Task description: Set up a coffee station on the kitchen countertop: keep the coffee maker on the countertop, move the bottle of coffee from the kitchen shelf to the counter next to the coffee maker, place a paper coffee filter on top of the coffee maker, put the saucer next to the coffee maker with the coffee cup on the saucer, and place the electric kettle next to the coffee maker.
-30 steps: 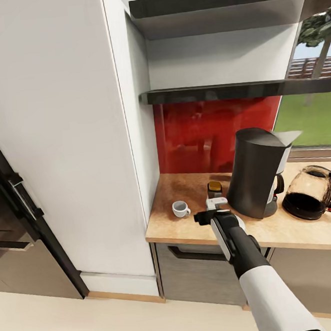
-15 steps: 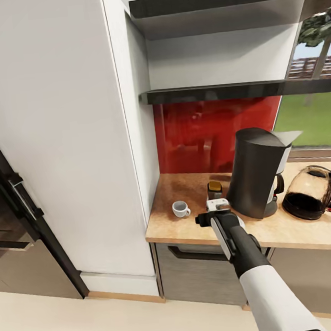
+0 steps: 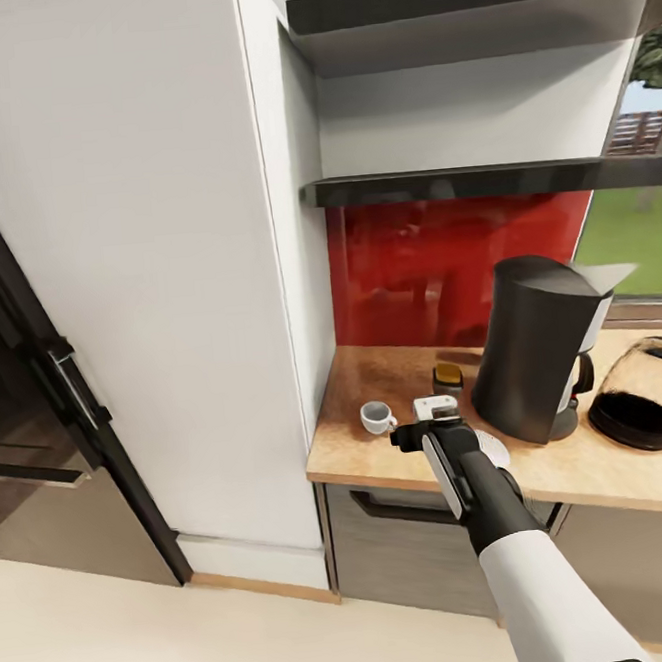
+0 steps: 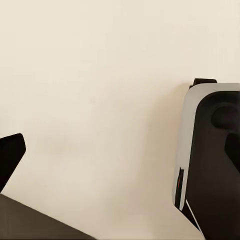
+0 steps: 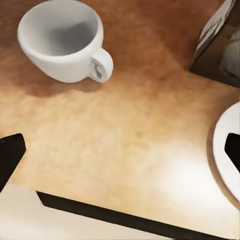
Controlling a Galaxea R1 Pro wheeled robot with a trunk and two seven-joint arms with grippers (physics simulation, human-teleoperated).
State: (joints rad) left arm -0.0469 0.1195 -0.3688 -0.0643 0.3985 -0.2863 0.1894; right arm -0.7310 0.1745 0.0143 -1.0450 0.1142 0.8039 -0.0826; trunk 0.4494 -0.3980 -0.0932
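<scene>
A: Which step is the robot working on, would you say?

B: I'm judging it as the cup-and-saucer step. Going left to right on the bench (image 3: pixel 544 473): the coffee cup (image 3: pixel 377 417) is sitting upright near the left end, then the right gripper (image 3: pixel 435 409) is hovering just beside it, with the bottle of coffee (image 3: pixel 447 375) standing behind it and the saucer (image 3: pixel 495 449) peeking out from under the arm, lying flat on the wood. Further right the coffee maker (image 3: pixel 535 348) is standing with the paper coffee filter (image 3: pixel 607 275) on top, and the electric kettle (image 3: pixel 653 395) is sitting next to it.

A: And the fingers?

B: The right ones are standing spread and gripping nothing; the wrist view is showing the cup beyond the dark tips, with the saucer's edge under the right one. The left ones are spread too, hanging over pale floor (image 4: pixel 100 100).

A: So what is the next move asking for?

B: Probably lining up over the cup's rim or handle, closing, lifting, and carrying it rightwards onto the saucer.

A: And the room?

B: A tall white cabinet (image 3: pixel 137 288) is rising on the left beside a dark oven, a red backsplash (image 3: pixel 415 263) is glowing under dark shelves, and a window is showing grass on the right.
</scene>
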